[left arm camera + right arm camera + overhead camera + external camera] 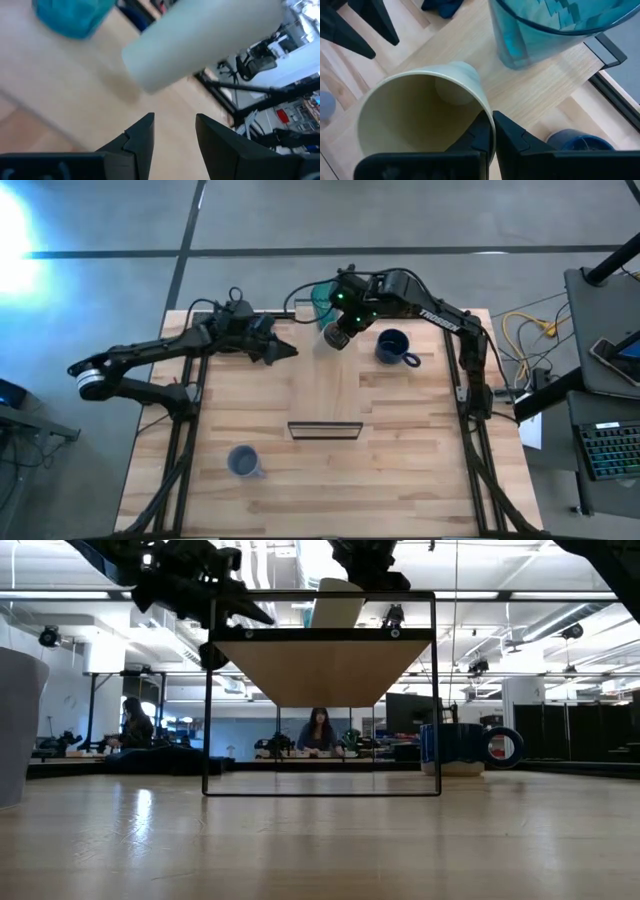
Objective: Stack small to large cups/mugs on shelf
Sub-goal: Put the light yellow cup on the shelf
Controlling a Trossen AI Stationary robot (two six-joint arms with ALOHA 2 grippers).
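Observation:
The small cream-yellow cup (420, 115) is in my right gripper (492, 131), over the far part of the light wood shelf (326, 385); it also shows in the high view (333, 336) and the low view (336, 604). The teal tumbler (322, 298) stands on the shelf's far end, just beyond the cup. The dark navy mug (393, 347) stands on the table right of the shelf. The pale blue-grey mug (243, 461) stands near the table's front left. My left gripper (290, 352) is open and empty just left of the shelf, fingers (142, 135) pointing at the cream cup. My right gripper holds the cream cup by its rim (483, 109), with one finger inside the cup and one (515, 136) outside. The fingers come from above and from the far right, slanting down. The cup is tilted, its base low over the shelf board; whether it touches the board cannot be told.
A dark blue cloth (442, 7) lies by the shelf's far left. The shelf's thin dark frame (210, 700) stands on the slatted tabletop (420, 440). Cables and a keyboard lie off the table's right side. People sit in the room beyond (318, 730).

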